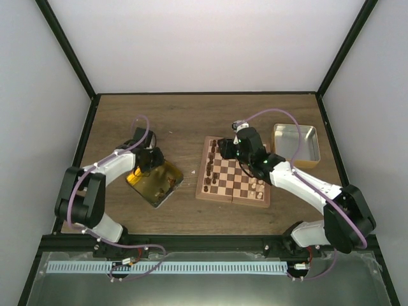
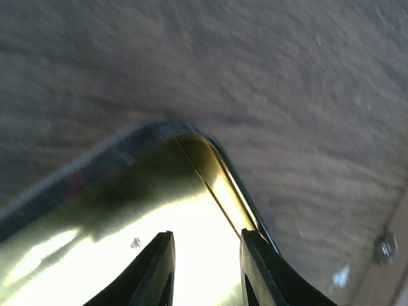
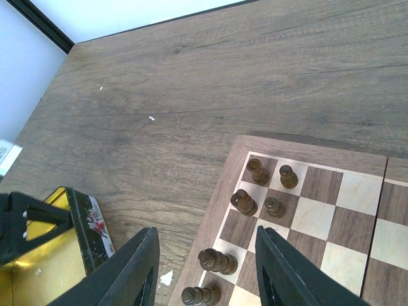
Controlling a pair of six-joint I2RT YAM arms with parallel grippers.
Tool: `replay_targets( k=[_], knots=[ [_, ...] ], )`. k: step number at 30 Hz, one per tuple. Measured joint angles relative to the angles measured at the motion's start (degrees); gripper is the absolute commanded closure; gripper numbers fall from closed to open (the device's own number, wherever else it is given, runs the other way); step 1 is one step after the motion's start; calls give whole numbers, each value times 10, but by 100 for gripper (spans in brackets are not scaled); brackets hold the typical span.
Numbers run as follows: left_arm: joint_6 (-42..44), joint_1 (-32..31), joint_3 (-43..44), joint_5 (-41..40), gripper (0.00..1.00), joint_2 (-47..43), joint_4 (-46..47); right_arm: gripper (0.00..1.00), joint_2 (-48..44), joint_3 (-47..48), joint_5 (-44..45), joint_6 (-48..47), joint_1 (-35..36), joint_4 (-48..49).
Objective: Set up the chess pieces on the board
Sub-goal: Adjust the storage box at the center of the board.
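The board (image 1: 233, 177) lies right of centre. Dark brown chess pieces (image 1: 210, 176) stand along its left edge, with several light ones (image 1: 258, 185) at its right side. My right gripper (image 1: 224, 152) is open and empty above the board's far left part. In the right wrist view its jaws (image 3: 207, 233) hang over the board's border (image 3: 217, 213) and two dark pieces (image 3: 217, 261); more dark pieces (image 3: 243, 201) stand in the corner squares. My left gripper (image 1: 149, 166) is open and empty over the shiny gold tin (image 1: 155, 182), which holds a few small pieces (image 1: 169, 185). In the left wrist view the jaws (image 2: 205, 245) frame bare gold metal (image 2: 191, 210).
A second open tin (image 1: 297, 143) stands at the back right beside the board. The gold tin (image 3: 70, 245) and the left gripper's fingers (image 3: 25, 223) show at the lower left of the right wrist view. Bare wood table (image 1: 185, 115) lies behind both.
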Motion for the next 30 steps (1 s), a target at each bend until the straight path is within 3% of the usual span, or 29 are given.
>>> replay_targets(
  k=[14,22,30],
  knots=[
    [-15,71,49,-111,71,83,19,56,-6,-1,-15,7,0,-3],
    [-51,96,-4,-156,67,24,3,56,-6,-1,-30,11,0,-3],
    [-55,75,-66,-104,66,-57,-49,56,-3,0,-49,13,0,-3]
  ],
)
